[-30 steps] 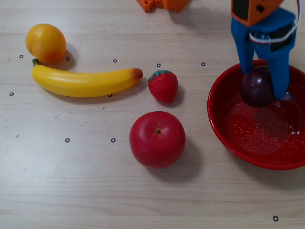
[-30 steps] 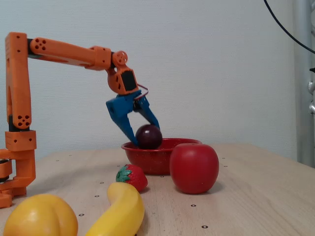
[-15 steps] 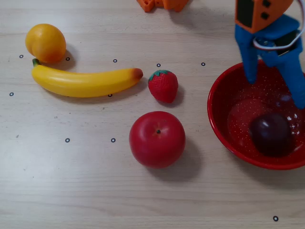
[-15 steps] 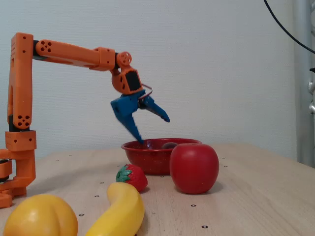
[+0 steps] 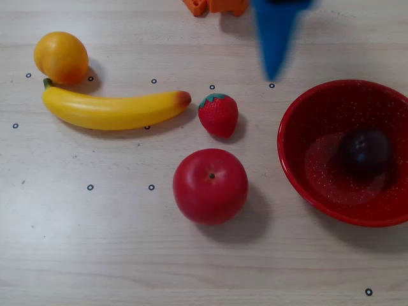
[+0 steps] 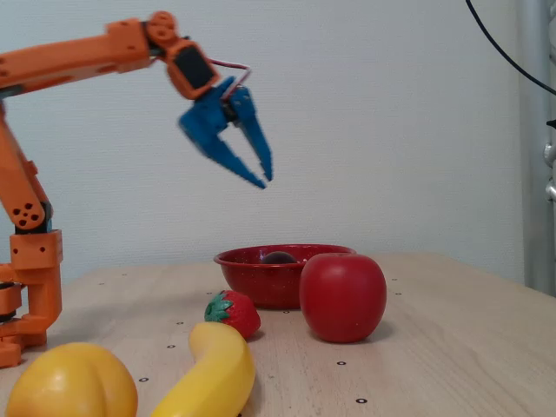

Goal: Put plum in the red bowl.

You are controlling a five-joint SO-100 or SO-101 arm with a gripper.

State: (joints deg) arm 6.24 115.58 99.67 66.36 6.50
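The dark purple plum (image 5: 364,153) lies loose inside the red bowl (image 5: 292,124) at the right of the overhead view. In the fixed view only the plum's top (image 6: 278,257) shows over the red bowl's rim (image 6: 252,287). My blue gripper (image 6: 266,182) hangs high above the table, up and to the left of the bowl, fingertips almost touching and nothing between them. From overhead the gripper (image 5: 273,75) is a blurred blue wedge at the top edge, pointing down beside the bowl's far left rim.
A red apple (image 5: 210,185) sits left of the bowl, with a strawberry (image 5: 218,115) behind it. Farther left lie a banana (image 5: 115,108) and an orange-yellow fruit (image 5: 61,57). The orange arm base (image 6: 30,287) stands at the left of the fixed view.
The gripper let go of the plum, which dropped and rolled in the bowl. The arm then rose and pulled back left, and its fingers closed.
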